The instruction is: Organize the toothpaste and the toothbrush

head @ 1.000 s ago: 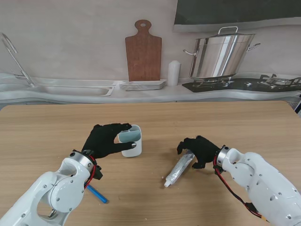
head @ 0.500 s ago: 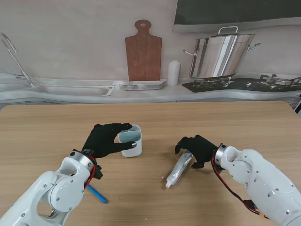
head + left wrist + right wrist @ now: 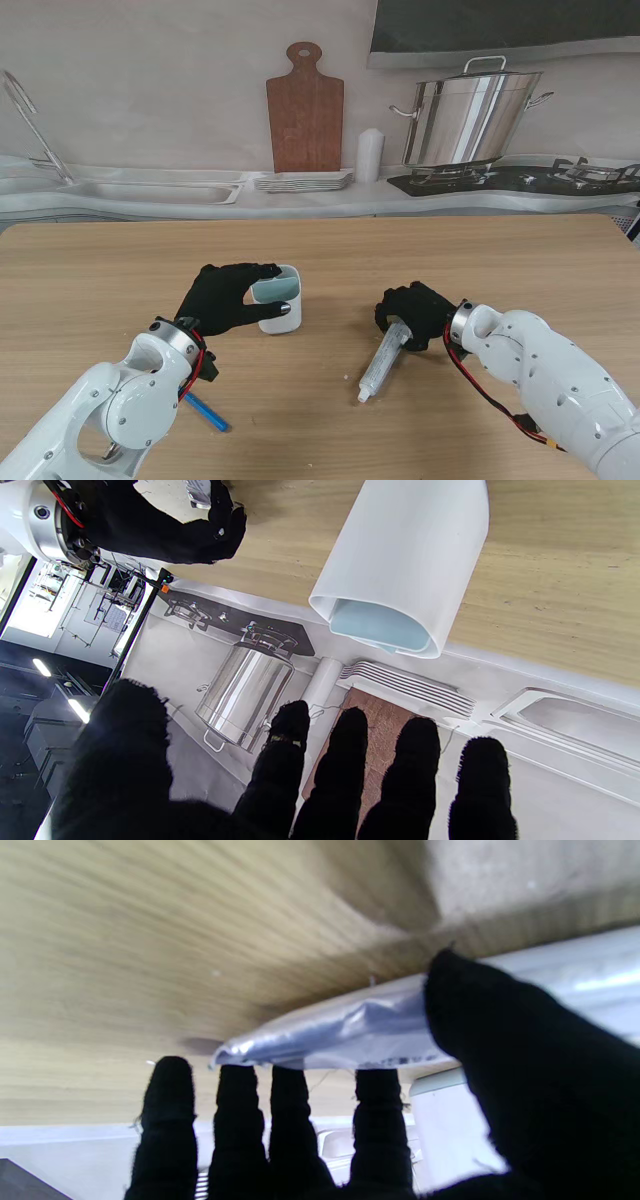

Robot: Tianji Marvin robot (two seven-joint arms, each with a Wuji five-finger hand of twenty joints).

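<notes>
A white cup (image 3: 279, 300) with a pale blue inside stands upright on the wooden table (image 3: 480, 260). My left hand (image 3: 222, 298) arches beside it, fingers spread and, in the left wrist view, apart from the cup (image 3: 400, 570). My right hand (image 3: 412, 313) is closing around the flat tail of a silvery toothpaste tube (image 3: 382, 358), whose cap end points down toward me. In the right wrist view the thumb and fingers are on either side of the tube (image 3: 340, 1032). A blue toothbrush (image 3: 208, 411) lies on the table nearer to me, partly hidden by my left forearm.
A printed kitchen backdrop rises behind the table's far edge, showing a cutting board (image 3: 305, 110), a steel pot (image 3: 470, 115) and a sink (image 3: 150, 190). Bare wood lies between the cup and the tube.
My right hand is closing around the tube's tail. The tube has swung so that its cap points more toward me. The left hand and cup have not moved.
</notes>
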